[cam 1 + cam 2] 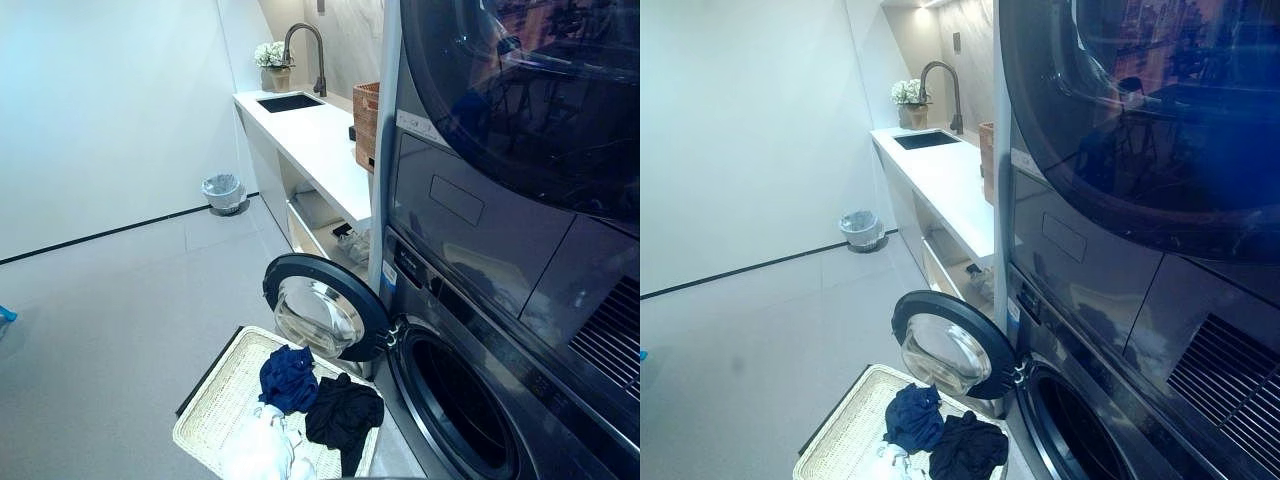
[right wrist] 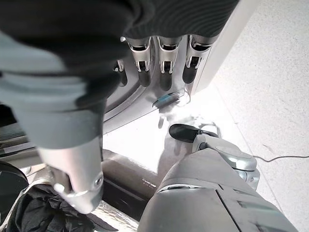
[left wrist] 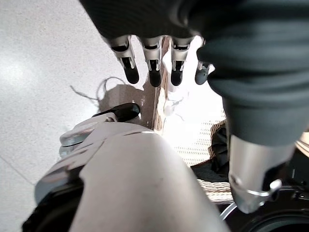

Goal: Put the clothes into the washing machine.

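White wicker basket [image 1: 215, 395] on grey floor [image 1: 110, 330], at 7 o'clock from washing machine [image 1: 470, 400]. 3 clothes inside: navy garment [image 1: 288, 377] at basket's 12 o'clock, black garment [image 1: 343, 415] at 3 o'clock touching navy one, white garment [image 1: 262, 447] at 6 o'clock. None in the drum.

Washer door [image 1: 322, 306] swung open to the left, glass facing the basket, hanging just above its far rim. Drum opening [image 1: 455, 410] dark, contents can't tell. Dryer [image 1: 520, 90] stacked on top.

Left hand [image 3: 154, 63] seen in own wrist view: fingers straight & relaxed, spread, holding nothing, hanging above floor w/ basket edge past fingertips. Right hand [image 2: 159, 58] in own wrist view: fingers straight, loose, holding nothing, near washer's lower front; black garment showing below its thumb.

Background at 11–12 o'clock: white bench [image 1: 315, 140] w/ sink [image 1: 288, 102], dark tap [image 1: 308, 55], flower pot [image 1: 272, 65]. Brown woven basket [image 1: 366, 120] on bench beside the dryer. Small bin [image 1: 223, 192] w/ liner on floor by wall at 10 o'clock.
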Robot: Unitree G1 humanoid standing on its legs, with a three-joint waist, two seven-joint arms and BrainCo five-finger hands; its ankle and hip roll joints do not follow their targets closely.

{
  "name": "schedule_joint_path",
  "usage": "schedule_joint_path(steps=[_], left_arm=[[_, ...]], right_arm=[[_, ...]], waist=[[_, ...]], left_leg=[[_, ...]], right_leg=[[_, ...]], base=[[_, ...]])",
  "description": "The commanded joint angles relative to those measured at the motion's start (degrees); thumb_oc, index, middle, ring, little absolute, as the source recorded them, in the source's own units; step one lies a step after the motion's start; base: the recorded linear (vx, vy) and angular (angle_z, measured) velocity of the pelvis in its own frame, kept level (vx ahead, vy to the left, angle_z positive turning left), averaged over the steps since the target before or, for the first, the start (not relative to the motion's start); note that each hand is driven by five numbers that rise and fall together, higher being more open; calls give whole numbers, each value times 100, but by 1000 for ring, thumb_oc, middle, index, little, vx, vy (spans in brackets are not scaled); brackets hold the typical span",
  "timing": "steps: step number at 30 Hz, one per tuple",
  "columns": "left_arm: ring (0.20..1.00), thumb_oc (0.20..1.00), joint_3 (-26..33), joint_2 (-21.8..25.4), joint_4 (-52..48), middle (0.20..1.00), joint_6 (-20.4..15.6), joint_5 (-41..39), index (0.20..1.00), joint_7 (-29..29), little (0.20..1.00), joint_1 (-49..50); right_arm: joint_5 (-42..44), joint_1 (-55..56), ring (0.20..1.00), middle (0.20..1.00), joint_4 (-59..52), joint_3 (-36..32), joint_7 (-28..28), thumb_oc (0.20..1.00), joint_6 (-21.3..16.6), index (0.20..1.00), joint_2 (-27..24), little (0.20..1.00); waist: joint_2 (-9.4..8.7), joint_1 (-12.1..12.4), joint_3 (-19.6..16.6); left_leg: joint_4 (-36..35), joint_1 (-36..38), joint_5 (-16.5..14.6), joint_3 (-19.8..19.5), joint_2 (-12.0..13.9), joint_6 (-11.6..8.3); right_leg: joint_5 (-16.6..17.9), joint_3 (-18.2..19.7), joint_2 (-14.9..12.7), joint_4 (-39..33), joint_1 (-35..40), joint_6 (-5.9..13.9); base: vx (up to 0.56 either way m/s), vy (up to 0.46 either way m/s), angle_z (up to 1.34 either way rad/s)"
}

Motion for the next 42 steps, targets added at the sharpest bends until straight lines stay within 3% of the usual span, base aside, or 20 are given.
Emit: schedule_joint_path(steps=[1,4,9,14,18,25,28,32,36,42], left_arm=[[1000,1000,256,250,119,1000,-297,-496,1000,60,1000,-540],[1000,1000,264,292,-45,1000,-457,-879,1000,144,1000,-649],[1000,1000,199,383,-694,1000,-963,-1674,1000,496,1000,-1226],[1000,1000,280,822,-1792,1000,-1443,-2153,1000,1447,1000,-2196],[1000,1000,277,979,-2108,1000,-1625,-2117,1000,2000,1000,-2586],[1000,1000,247,1222,-2729,1000,-2058,-830,1000,4254,1000,-3555],[1000,1000,9,1359,-2900,1000,-1896,603,1000,5288,1000,-3893],[1000,1000,-529,1681,-2961,1000,-1366,2295,1000,5981,1000,-4371],[1000,1000,-906,1915,-2941,1000,-1107,2822,1000,5985,1000,-4706],[1000,1000,-1741,2253,-2322,1000,-751,3317,1000,5457,1000,-5595]], right_arm=[[54,-494,1000,1000,199,29,-3,1000,17,1000,9,1000],[154,-566,1000,1000,85,72,-65,1000,25,1000,-49,1000],[547,-1046,1000,1000,-175,254,-293,1000,-102,1000,-136,1000],[860,-1807,1000,1000,-352,493,-576,1000,-65,1000,-193,1000],[1023,-1992,1000,1000,-390,543,-578,1000,-71,1000,-289,1000],[1383,-2576,1000,1000,-573,656,-592,1000,-50,1000,-457,1000],[1566,-2748,1000,1000,-742,743,-650,1000,-61,1000,-469,1000],[1649,-2884,1000,1000,-897,825,-656,1000,-89,1000,-559,1000],[1692,-2930,1000,1000,-972,890,-645,1000,-142,1000,-653,1000],[1737,-3252,1000,1000,-984,999,-615,1000,-154,1000,-811,1000]], waist=[[-281,89,374],[-249,82,494],[-150,93,1106],[-114,96,1865],[-133,124,2108],[-342,194,2772],[-440,183,2837],[-474,118,2837],[-467,39,2837],[-486,-152,2837]], left_leg=[[30,144,-109,143,11,234],[30,15,-56,140,34,226],[30,-608,105,39,-9,234],[30,-1399,208,-154,-206,298],[30,-1620,248,-212,-229,317],[230,-2274,429,-265,-234,279],[684,-2858,358,-346,-288,280],[1206,-3600,288,-433,-358,303],[1468,-3971,231,-446,-407,333],[1954,-4591,139,-465,-428,366]], right_leg=[[281,54,-418,124,-212,93],[321,86,-422,133,-356,91],[493,214,-401,147,-1018,54],[660,323,-320,204,-1821,22],[647,316,-322,364,-2089,24],[671,300,-327,828,-2864,-3],[650,331,-333,1151,-3376,-3],[606,374,-306,1594,-4077,-5],[591,424,-256,1777,-4453,-16],[581,531,-174,2099,-5046,-42]], base=[[51,15,0],[-1,16,-1],[-192,9,-5],[-214,-10,2],[-78,-13,5],[-66,-52,1],[-55,-49,-2],[-40,-4,4],[-41,26,6],[-49,34,0]])
